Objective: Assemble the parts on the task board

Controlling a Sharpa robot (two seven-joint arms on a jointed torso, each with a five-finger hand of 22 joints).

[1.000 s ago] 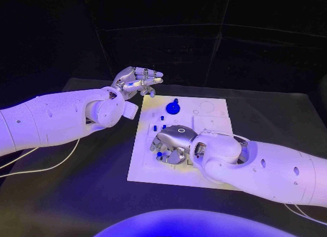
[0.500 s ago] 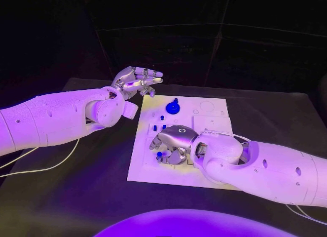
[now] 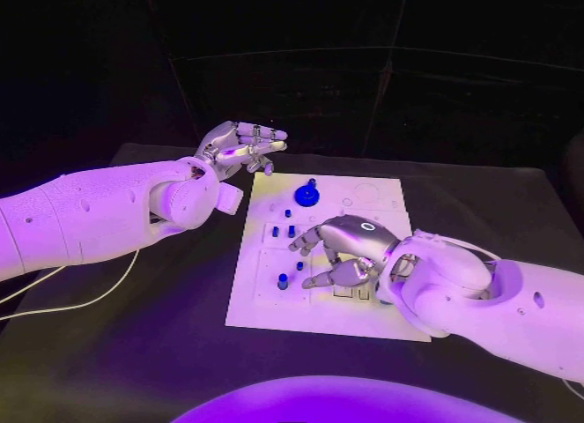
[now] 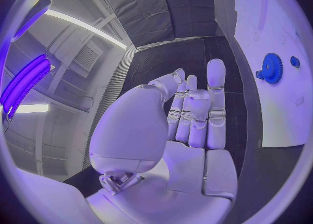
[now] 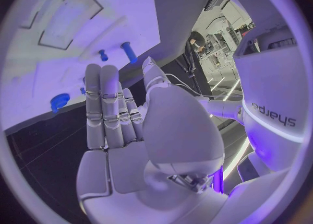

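The white task board (image 3: 374,204) lies in the middle of the table. A blue gear (image 3: 308,192) stands at its far end, also seen as the gear (image 4: 272,68) in the left wrist view. Several small blue pegs (image 3: 292,231) stand along the board's left half, and a round blue piece (image 3: 283,281) sits near its front left. My right hand (image 3: 343,251) hovers over the board's middle with fingers spread and nothing in them. Pegs (image 5: 129,51) show beyond its fingers (image 5: 104,104). My left hand (image 3: 242,145) hangs raised off the board's far left corner, holding nothing.
White cables (image 3: 66,304) trail over the black table (image 3: 139,352) at the left. Outlined recesses (image 3: 369,190) mark the board's near right part. My right forearm (image 3: 495,300) covers the board's near right corner.
My right hand has lifted off the board's near left part and drawn back to the right, uncovering the blue pieces there. My left hand has barely moved.
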